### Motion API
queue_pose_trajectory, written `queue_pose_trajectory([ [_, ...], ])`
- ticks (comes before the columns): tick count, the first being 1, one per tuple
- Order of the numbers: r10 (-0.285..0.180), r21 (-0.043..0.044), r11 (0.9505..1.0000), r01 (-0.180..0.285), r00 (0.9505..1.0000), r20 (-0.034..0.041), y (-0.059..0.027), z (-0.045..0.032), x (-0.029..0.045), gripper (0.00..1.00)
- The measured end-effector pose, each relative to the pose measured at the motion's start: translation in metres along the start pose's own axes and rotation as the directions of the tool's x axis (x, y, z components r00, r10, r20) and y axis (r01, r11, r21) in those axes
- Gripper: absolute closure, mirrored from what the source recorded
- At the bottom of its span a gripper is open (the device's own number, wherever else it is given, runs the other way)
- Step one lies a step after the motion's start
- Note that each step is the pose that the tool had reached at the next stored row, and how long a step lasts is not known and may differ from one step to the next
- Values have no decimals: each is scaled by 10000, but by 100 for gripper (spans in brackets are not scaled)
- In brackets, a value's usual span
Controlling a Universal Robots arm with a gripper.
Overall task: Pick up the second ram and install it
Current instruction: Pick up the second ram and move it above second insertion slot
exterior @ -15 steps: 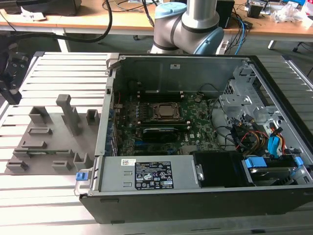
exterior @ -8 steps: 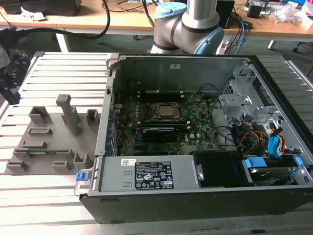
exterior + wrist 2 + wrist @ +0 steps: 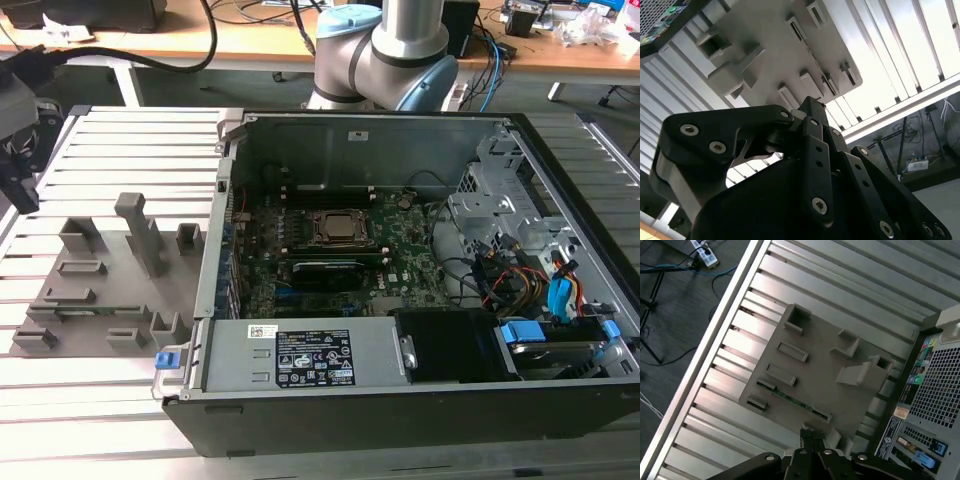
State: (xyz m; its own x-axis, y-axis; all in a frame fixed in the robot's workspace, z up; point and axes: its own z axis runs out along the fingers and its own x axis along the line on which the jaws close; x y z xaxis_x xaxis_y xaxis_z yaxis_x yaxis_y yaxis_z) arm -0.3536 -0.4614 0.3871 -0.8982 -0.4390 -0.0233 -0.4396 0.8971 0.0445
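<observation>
Hovering above the slatted metal surface [image 3: 850, 280], the arm's gripper [image 3: 813, 432] shows its fingers [image 3: 807, 439] drawn narrow in the first wrist view, almost touching and holding nothing. Just beyond the fingertips lies the second ram [image 3: 792, 400], a thin green strip resting in a slot of the grey fixture plate [image 3: 825, 370]. It is apart from the fingers and, by the look of it, lower than them.

The strip's long axis runs along the plate's edge nearest the gripper, crosswise to the line from the fingertips to the plate's middle. One end points toward the open surface and the other toward the computer case [image 3: 935, 390]. The pick appears to turn on that offset, since the strip is ahead of the fingers, not between them, and presents its length to them.

Farther along the plate stand grey slot blocks [image 3: 792, 352] and a taller post [image 3: 860, 372]. In the exterior view, the plate lies to the exterior view's left of the opened case, well apart from the motherboard [image 3: 400, 250] and its processor socket [image 3: 335, 228]. Behind the case rises the arm's base [image 3: 385, 45], with a wooden desk [image 3: 250, 50] strewn with cables beyond it.
</observation>
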Motion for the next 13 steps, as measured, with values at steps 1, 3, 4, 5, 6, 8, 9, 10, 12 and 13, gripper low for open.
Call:
queue_pose_trajectory([
  [1,-197,-5,9998,197,9998,-8,0,1,0,89],
  [3,-526,-13,9986,526,9986,-23,0,0,0,89],
  [4,-733,-18,9973,733,9973,-33,0,0,0,89],
  [5,-852,-21,9964,852,9964,-37,0,0,0,89],
  [6,-982,-26,9952,982,9952,-42,0,0,0,89],
  [8,-1304,-34,9915,1304,9914,-56,0,0,0,89],
  [9,-1467,-39,9892,1467,9892,-63,0,0,0,89],
  [10,-1598,-43,9871,1598,9871,-68,0,0,0,89],
  [12,-1919,-53,9814,1918,9814,-81,0,0,0,89],
  [13,-2073,-58,9783,2072,9782,-87,0,0,0,89],
])
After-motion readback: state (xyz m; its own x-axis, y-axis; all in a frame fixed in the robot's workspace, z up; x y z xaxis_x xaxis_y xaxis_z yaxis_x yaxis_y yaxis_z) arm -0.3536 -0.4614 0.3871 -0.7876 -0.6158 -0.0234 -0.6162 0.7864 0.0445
